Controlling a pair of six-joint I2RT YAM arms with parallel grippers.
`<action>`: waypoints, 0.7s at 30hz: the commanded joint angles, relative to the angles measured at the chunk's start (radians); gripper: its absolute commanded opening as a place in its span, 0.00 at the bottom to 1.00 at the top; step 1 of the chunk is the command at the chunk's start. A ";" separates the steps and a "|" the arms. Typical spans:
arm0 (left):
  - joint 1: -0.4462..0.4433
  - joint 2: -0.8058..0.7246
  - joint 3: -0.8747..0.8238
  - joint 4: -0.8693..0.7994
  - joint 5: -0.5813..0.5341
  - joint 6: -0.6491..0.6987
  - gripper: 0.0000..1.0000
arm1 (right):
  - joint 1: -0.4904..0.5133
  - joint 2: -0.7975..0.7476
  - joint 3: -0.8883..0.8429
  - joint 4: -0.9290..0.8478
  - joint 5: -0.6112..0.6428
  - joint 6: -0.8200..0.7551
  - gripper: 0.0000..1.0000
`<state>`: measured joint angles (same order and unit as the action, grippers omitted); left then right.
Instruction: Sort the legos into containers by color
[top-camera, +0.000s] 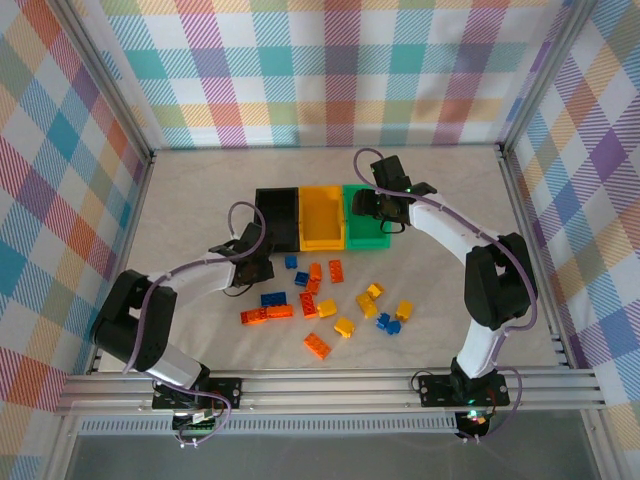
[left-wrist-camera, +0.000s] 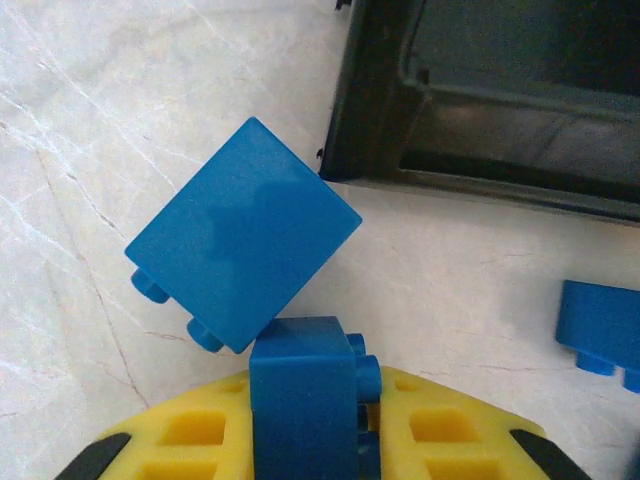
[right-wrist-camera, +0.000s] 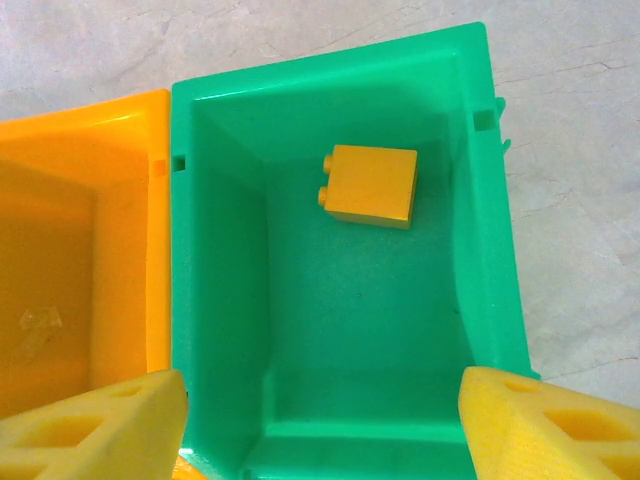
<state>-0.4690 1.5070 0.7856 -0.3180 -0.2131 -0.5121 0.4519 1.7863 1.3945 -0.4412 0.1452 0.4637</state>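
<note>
Left gripper (left-wrist-camera: 305, 430) clamped on 1 small blue brick (left-wrist-camera: 300, 365), pads against both sides, near the black bin (left-wrist-camera: 380, 120). 1 bigger blue brick (left-wrist-camera: 240, 235) lies on its side on the table (left-wrist-camera: 100, 100), just beside the held one. Right gripper (right-wrist-camera: 322, 410) open wide, hovering over the green bin (right-wrist-camera: 220, 300); 1 yellow brick (right-wrist-camera: 370, 185) inside, near the far wall. Yellow-orange bin (right-wrist-camera: 60, 250) joins its left wall. Remaining legos (top-camera: 310, 303) loose between the arms.
</note>
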 joint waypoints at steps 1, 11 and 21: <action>-0.017 -0.083 -0.014 -0.061 0.022 -0.027 0.19 | -0.003 -0.037 -0.012 0.019 -0.012 0.017 0.72; 0.014 -0.053 0.294 -0.186 0.050 -0.065 0.14 | -0.002 -0.071 -0.076 0.039 -0.033 0.032 0.72; 0.084 0.350 0.705 -0.243 0.014 -0.035 0.12 | -0.003 -0.147 -0.150 0.019 -0.021 0.016 0.73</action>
<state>-0.3950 1.7973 1.4231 -0.4820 -0.1768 -0.5598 0.4519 1.6886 1.2659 -0.4225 0.1299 0.4820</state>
